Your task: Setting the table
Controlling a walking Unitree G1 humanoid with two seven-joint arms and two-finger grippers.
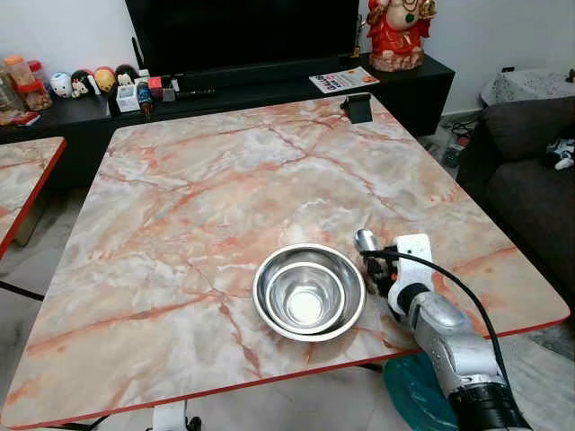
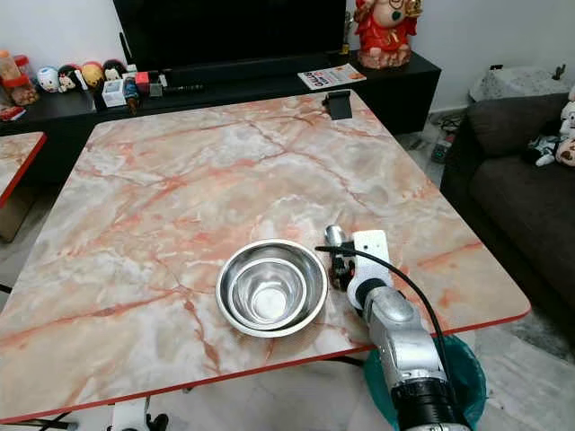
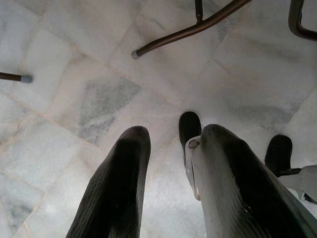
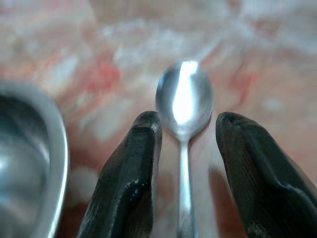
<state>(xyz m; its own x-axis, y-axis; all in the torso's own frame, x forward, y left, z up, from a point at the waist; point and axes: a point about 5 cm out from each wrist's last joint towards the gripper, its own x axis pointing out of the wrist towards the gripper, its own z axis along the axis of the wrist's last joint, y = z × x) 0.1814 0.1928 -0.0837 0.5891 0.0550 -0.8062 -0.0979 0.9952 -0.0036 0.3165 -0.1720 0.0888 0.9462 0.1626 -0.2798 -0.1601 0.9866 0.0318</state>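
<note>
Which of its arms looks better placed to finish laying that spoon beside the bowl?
The right. Its tool is over the table with the spoon between its fingers, right of the bowl. The left tool hangs above the floor.

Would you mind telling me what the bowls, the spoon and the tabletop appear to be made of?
The nested bowls look like polished stainless steel, with bright reflections in the basin. The spoon between the right gripper fingers seems the same shiny metal. The tabletop shows glossy pink-veined marble patterning, possibly laminate given its thin red edge.
</note>
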